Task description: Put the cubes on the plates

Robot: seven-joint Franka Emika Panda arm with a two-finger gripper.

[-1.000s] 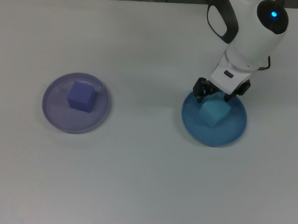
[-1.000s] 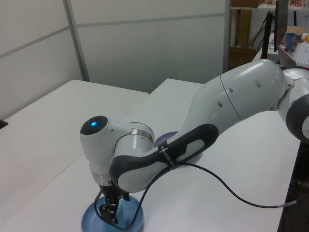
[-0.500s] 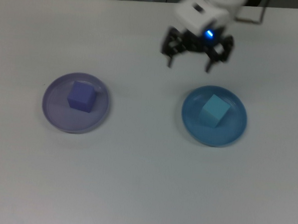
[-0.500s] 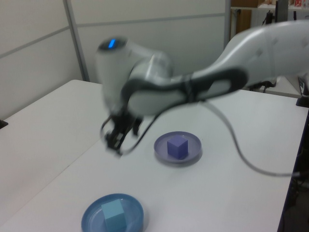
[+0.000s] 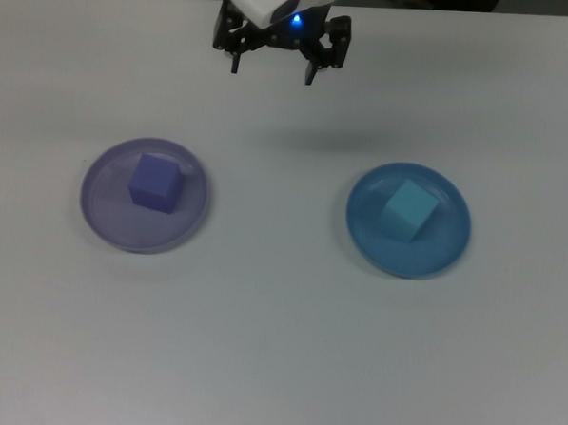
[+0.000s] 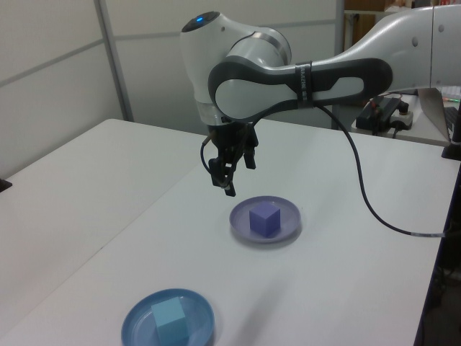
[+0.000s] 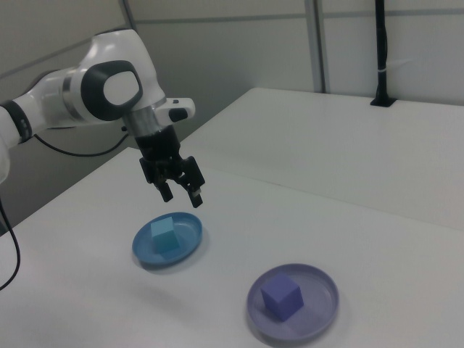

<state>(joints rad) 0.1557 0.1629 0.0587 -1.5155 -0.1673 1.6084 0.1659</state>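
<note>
Pincer [image 5: 270,71] empty, fingers apart, raised above tabletop [image 5: 277,345]. Purple-blue cube [image 5: 155,182] rests on lavender plate [image 5: 98,212]; turquoise cube [image 5: 408,209] on blue plate [image 5: 449,250].

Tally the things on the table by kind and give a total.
Cubes: 2, the purple-blue cube and the turquoise cube
Plates: 2, the lavender plate and the blue plate
Total: 4

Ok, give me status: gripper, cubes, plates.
Gripper open, empty, raised clear of both plates. Purple-blue cube on lavender plate. Turquoise cube on blue plate. Nothing in the way.
</note>
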